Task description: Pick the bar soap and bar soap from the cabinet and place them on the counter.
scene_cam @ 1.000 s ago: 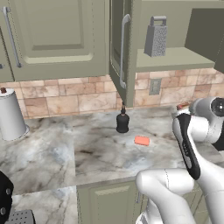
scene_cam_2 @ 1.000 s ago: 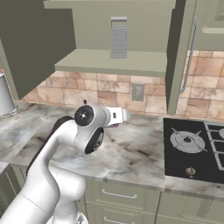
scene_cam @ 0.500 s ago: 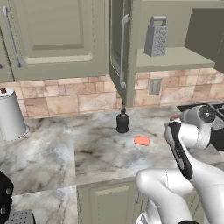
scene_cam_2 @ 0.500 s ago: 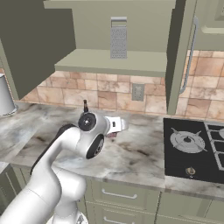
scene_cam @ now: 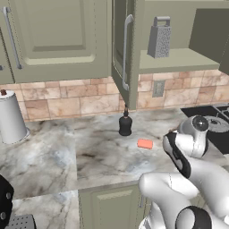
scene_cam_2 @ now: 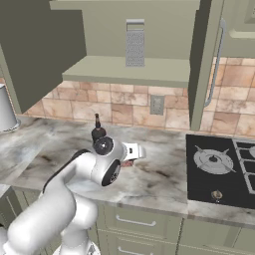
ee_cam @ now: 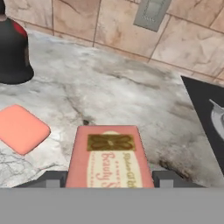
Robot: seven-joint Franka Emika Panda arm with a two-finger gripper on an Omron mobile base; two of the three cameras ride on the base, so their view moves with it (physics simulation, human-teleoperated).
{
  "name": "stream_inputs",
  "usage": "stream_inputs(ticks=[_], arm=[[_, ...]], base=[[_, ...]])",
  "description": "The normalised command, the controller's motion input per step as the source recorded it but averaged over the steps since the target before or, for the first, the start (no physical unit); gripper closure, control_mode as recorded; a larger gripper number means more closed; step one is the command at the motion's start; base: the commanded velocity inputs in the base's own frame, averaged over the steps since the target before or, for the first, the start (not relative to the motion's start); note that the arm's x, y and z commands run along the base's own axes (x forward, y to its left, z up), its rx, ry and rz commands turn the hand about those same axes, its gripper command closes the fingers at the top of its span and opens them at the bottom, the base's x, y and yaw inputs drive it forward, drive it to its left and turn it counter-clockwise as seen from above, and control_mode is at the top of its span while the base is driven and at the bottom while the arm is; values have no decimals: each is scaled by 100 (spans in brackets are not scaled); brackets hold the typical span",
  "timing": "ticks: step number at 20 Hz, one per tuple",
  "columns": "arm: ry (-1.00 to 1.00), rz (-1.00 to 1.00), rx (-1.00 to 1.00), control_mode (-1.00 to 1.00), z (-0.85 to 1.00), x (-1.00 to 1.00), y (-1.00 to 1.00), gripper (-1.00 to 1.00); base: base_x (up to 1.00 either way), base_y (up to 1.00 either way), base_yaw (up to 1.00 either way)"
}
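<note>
Hand view: the gripper (ee_cam: 109, 183) is clamped on a boxed bar soap (ee_cam: 109, 157), pinkish-red with a gold label and script lettering, held low over the marble counter (ee_cam: 131, 96). At ten o'clock of it the salmon-orange bar soap (ee_cam: 21, 129), flat and rounded, lies on the counter, with the black bottle (ee_cam: 13, 52) beyond at eleven

Both base views look forward and down from behind the arm, sharing the tabletop (scene_cam: 67, 152) and grater (scene_cam_2: 134, 43); the hand view hangs close above the marble.
</note>
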Motion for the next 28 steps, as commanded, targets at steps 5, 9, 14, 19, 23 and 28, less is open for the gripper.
stream_inputs(ticks=[5, 9, 14, 19, 23, 28], arm=[[9, 0, -1, -100, -65, 28, 5, 100], [9, 0, 0, -100, -59, 28, 4, 100], [6, 0, -1, -100, -54, 21, 6, 100], [1, 0, -5, -100, -32, 10, 6, 100], [0, 0, -5, -100, -25, 6, 8, 100], [0, 0, -3, -100, -21, 4, 5, -100]], base=[[0, 0, 0], [0, 0, 0], [0, 0, 0], [0, 0, 0], [0, 0, 0], [0, 0, 0]])
